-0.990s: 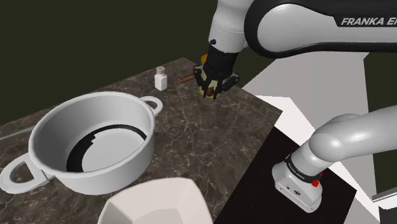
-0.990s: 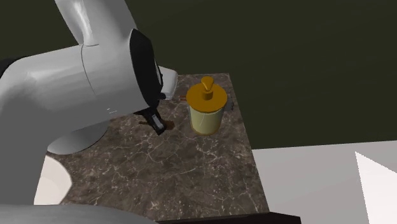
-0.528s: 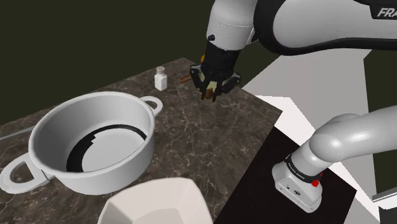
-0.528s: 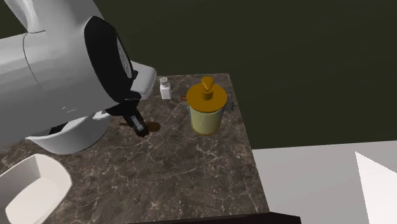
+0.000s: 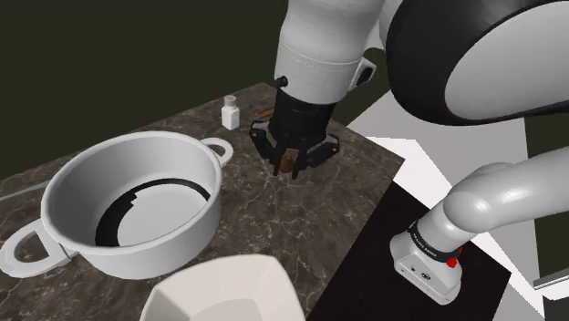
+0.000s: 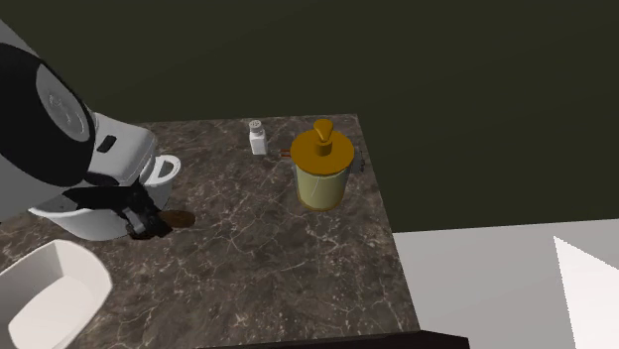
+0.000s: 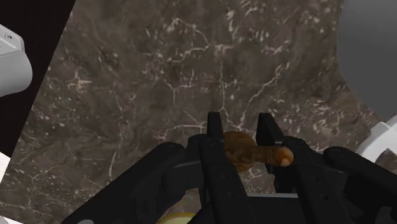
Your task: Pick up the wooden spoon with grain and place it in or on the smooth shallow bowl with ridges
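Dark marbled stone countertop (image 5: 301,219) carries everything. Big white two-handled pot (image 5: 164,246) sits at its end on the shoulder view's left. The target, a white shallow bowl with angular faceted walls (image 5: 228,283), is at the near edge just beside the pot. Yellow cylindrical canister with orange knobbed lid (image 6: 320,183) stands by the far corner. Black two-finger gripper (image 5: 292,166) hangs over mid-countertop, between the pot and the edge facing the stand. Its fingers (image 7: 215,137) are closed to a narrow gap and clamp the brown wooden spoon (image 7: 254,154) crosswise, with a short end sticking out past one finger. Can't tell clearance from the surface. Small white capped bottle (image 5: 231,113) is at the far edge, well clear. Handling call: the spoon should be light, stiff and not fragile, so moderate squeeze is enough. The rounded smooth wood may pivot in a two-pad pinch if held off its balance point. Best hold is across the handle near the balance point. Can't confirm which part the pads have. The bowl looks light too, so set the spoon in gently to avoid nudging it off the edge.
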Controlling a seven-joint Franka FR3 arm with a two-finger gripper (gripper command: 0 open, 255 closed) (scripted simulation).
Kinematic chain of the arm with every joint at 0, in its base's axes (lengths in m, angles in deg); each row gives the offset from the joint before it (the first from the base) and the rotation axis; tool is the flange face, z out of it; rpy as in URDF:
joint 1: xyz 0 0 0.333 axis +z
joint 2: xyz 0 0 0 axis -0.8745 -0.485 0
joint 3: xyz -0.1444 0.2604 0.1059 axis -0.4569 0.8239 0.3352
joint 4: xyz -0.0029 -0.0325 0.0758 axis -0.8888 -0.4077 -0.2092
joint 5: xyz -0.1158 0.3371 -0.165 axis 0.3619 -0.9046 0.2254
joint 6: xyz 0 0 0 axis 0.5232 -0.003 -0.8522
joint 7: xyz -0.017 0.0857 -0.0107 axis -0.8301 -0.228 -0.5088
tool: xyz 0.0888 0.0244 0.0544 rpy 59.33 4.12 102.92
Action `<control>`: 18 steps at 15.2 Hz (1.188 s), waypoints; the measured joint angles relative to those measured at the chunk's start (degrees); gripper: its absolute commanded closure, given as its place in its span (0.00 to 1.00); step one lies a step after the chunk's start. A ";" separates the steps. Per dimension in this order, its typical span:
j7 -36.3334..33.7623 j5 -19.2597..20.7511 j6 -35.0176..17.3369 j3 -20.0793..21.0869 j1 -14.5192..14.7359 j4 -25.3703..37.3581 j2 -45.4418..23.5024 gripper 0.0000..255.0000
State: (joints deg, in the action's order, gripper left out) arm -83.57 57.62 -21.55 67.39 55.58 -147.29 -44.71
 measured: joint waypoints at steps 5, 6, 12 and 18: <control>-8.86 1.90 0.89 10.23 -2.94 6.45 -4.62 1.00; -10.39 2.10 1.27 11.94 -3.36 7.44 -5.08 1.00; -20.88 5.19 2.59 37.82 -20.81 17.28 -9.73 1.00; -21.62 -3.73 7.38 52.62 -37.04 29.58 0.40 1.00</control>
State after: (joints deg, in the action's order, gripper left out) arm -105.19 53.89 -14.16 120.01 18.55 -117.71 -44.31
